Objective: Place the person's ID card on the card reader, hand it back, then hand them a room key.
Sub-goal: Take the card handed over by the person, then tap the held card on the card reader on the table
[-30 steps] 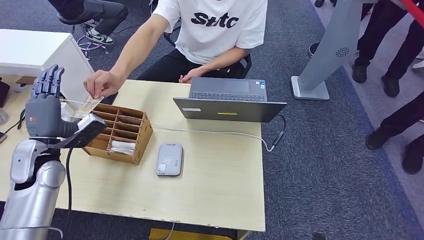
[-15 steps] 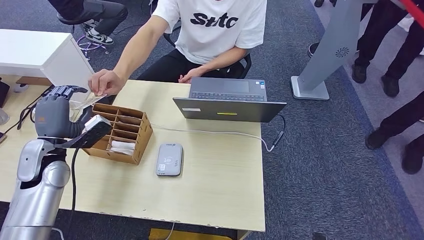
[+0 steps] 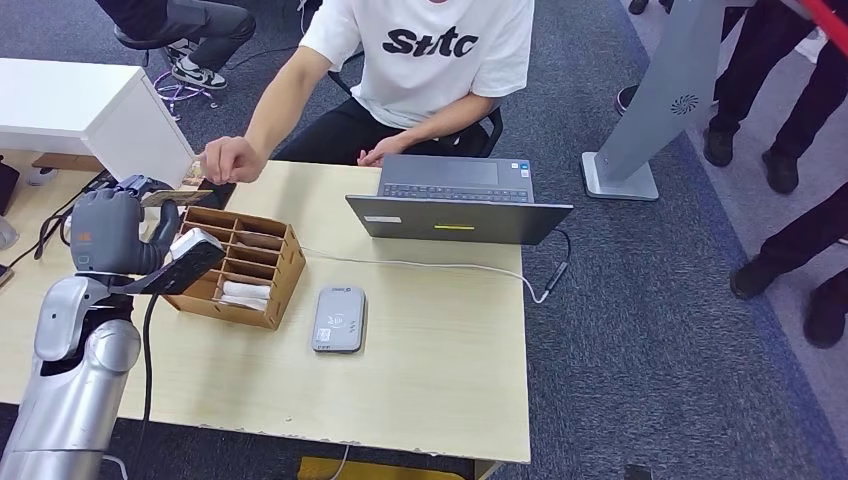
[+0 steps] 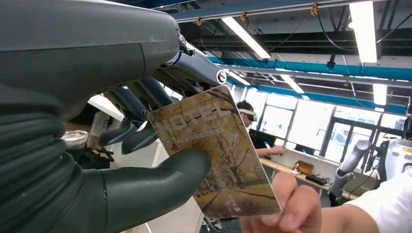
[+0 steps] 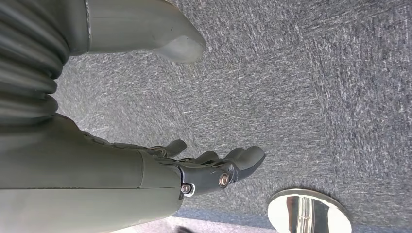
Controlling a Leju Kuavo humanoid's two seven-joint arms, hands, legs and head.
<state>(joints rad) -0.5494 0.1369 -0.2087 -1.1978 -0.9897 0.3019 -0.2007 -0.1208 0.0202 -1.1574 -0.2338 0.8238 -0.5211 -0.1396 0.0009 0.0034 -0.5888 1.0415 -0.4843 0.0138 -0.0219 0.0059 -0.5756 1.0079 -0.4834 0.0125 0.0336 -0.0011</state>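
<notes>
A tan card (image 4: 218,150) printed HOTEL, with a picture of trees, is pinched between the thumb and fingers of my left hand (image 4: 121,194). A person's fingertips (image 4: 286,208) have let go of its far corner. In the head view my left hand (image 3: 110,232) is raised over the table's left end, holding the card (image 3: 178,197) toward the person's hand (image 3: 230,160). The grey card reader (image 3: 338,319) lies flat mid-table, with nothing on it. My right hand (image 5: 194,170) hangs over grey carpet, fingers loosely apart and holding nothing.
A brown cardboard divider box (image 3: 262,242) with white cards (image 3: 245,292) in one slot sits just right of my left hand. An open laptop (image 3: 458,200) and its cable (image 3: 430,266) lie at the table's far side. The person sits behind the table.
My left hand's fingers, upright a second ago, have curled down onto the card. The person's hand has drawn back slightly toward the table's far edge.
</notes>
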